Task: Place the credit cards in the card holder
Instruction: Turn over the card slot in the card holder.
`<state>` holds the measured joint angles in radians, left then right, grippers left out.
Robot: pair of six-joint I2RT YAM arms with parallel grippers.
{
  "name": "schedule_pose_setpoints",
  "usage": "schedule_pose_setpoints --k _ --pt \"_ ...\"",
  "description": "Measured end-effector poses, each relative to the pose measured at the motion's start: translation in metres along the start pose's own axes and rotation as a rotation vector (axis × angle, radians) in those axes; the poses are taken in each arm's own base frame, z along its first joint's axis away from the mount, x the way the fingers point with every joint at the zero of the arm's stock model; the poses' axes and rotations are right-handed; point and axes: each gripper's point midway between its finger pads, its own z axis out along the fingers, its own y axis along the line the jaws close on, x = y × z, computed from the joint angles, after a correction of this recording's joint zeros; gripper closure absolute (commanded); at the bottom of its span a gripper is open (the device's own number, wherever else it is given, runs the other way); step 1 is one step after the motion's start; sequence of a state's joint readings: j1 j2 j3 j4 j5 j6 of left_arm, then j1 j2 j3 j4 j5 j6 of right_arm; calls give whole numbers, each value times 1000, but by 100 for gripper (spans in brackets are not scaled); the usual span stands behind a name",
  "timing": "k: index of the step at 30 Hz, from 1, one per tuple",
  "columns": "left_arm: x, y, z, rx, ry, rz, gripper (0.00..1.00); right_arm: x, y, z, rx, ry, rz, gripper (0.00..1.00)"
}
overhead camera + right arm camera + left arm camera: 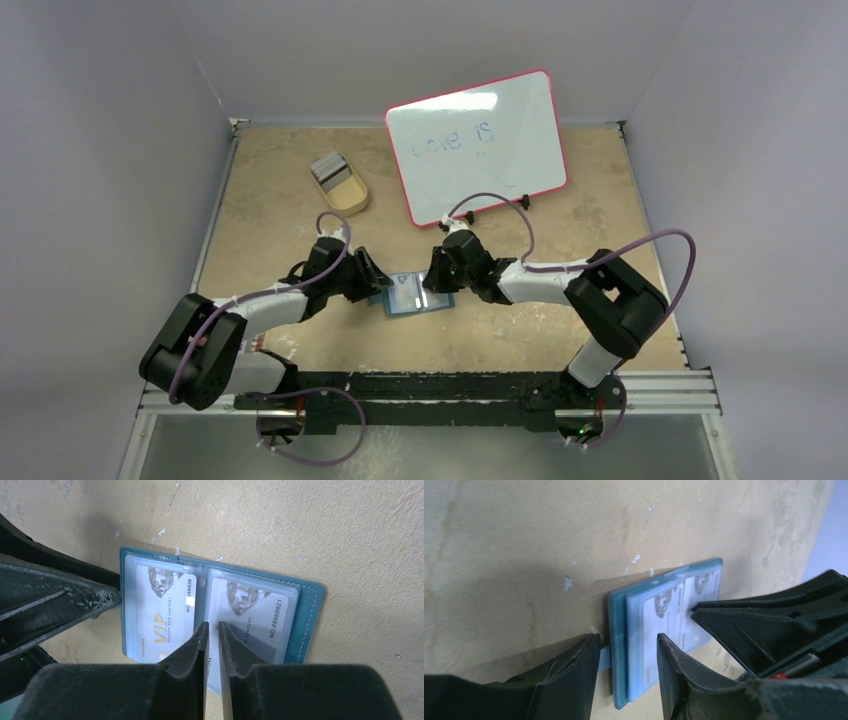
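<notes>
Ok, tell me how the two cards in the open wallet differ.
The VIP card sits in the sleeve nearer the left gripper; the other card sits across the fold. The VIP card's number ends in 26, the other card's in 21. Gold lettering shows on the VIP card; the right gripper covers that spot on the other card. Both are silver with a diamond picture, inside the card holder's clear sleeves.

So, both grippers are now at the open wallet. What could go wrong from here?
1. The right gripper is nearly closed at the fold between the two cards in the wallet's clear sleeves. If it lifts, it may pull a sleeve or drag the whole wallet.
2. The left gripper is open and straddles the wallet's edge by the tab without clamping it, so the wallet may slide on the table.
</notes>
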<state>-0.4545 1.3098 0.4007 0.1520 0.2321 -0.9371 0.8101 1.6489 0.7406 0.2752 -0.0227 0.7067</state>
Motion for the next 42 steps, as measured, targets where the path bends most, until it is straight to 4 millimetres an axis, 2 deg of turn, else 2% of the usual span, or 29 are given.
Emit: schedule_pose_setpoints --k 3,10,14,21,28,33,37,42 --pt "5 -6 1 54 16 -20 60 0 0 0 -8 -6 5 85" --pt "14 -17 4 160 50 -78 85 -1 -3 1 -3 -9 13 85" --pt "9 -34 1 236 40 -92 86 2 -7 0 8 0 16 85" --pt "2 -53 -4 321 21 -89 74 1 -7 0 7 0 17 85" --pt "4 -54 0 339 25 -102 72 1 -7 0 7 0 17 85" --pt "10 -52 2 329 40 -96 88 2 -7 0 8 0 17 85" --pt "11 -53 3 326 39 -78 98 2 -7 0 6 3 18 85" --pt "9 -53 5 320 41 -67 100 2 -7 0 3 6 20 81"
